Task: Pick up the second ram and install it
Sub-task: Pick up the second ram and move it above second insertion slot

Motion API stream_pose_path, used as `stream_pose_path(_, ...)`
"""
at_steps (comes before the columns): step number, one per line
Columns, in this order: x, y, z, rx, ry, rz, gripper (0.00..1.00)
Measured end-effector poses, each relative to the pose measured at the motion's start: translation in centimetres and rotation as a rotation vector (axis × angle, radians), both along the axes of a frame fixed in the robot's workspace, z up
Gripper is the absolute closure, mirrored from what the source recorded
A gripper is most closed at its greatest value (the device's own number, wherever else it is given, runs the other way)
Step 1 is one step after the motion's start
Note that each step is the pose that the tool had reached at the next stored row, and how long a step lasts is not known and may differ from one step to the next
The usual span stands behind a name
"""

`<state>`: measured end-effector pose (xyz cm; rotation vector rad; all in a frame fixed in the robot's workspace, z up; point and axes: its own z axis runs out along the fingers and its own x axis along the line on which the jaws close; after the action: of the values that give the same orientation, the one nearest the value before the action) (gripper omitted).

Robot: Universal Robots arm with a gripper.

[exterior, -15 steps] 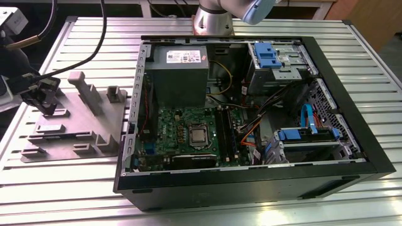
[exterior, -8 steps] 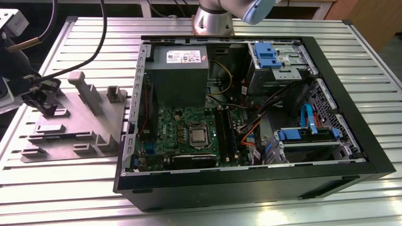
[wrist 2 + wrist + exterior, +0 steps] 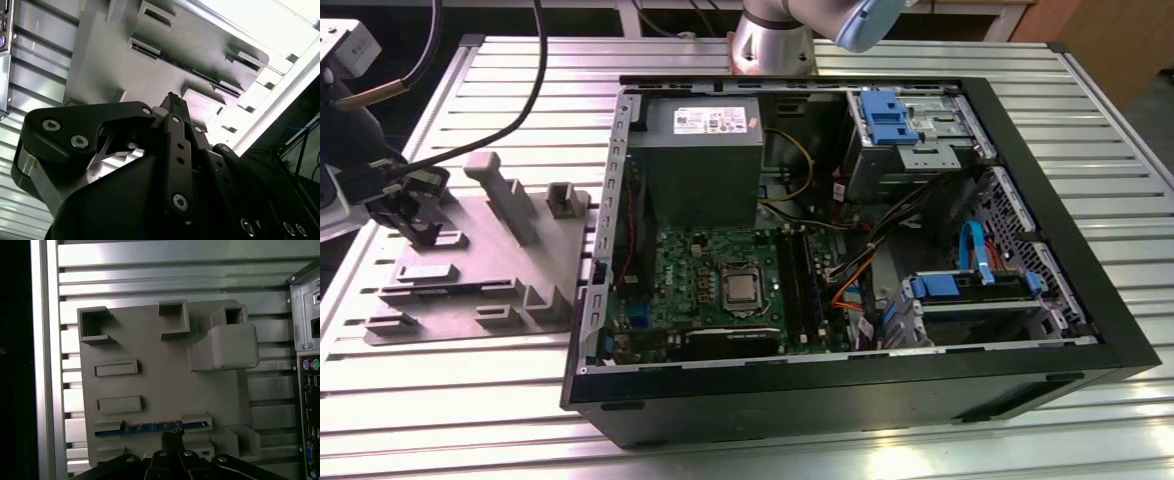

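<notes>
Hovering over: the second ram [image 3: 150, 428]. The gripper [image 3: 172, 437] hangs above it at the grey fixture plate [image 3: 165, 385]. In the first wrist view its tip lines up with the stick's upper edge, and contact cannot be made out.
Second ram: stands on its long edge in a slot between two low holder blocks [image 3: 107, 427]. It runs along the plate edge opposite the tall block [image 3: 232, 345] and is not lifted.
Gripper state: fully closed. The stick sits in its slot, so I judge nothing is carried.
Fixture plate: lies flat on the slatted worktop [image 3: 150, 275], between the worktop's edge rail [image 3: 42, 365] and the computer case [image 3: 854, 395].
Computer case: lies open on its side, at the exterior view's right of the plate. Its memory sockets [image 3: 803, 285] beside the processor are well apart from the ram.
Step in hand: the pick-up, at the approach, by my reading. Installing has not begun.
What the grasp calls for: a straight descent centred on the stick's length. The grip should go across its thin faces, clear of the holder blocks. The pull should follow the slot without tilt, since a skewed lift could bind the stick.
</notes>
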<state>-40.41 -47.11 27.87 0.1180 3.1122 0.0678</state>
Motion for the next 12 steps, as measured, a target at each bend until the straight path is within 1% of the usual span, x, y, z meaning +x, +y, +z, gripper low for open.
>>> stream_pose_path(2,0.00,0.00,-0.08,-0.0001,0.0001,0.007,0.90)
stream_pose_path(4,-0.01,0.00,-0.15,-0.0001,0.0001,0.030,0.90)
stream_pose_path(8,-0.01,0.00,-0.32,-0.0001,0.0001,0.093,0.90)
stream_pose_path(12,-0.01,0.00,-0.53,-0.0001,0.0001,0.166,0.90)
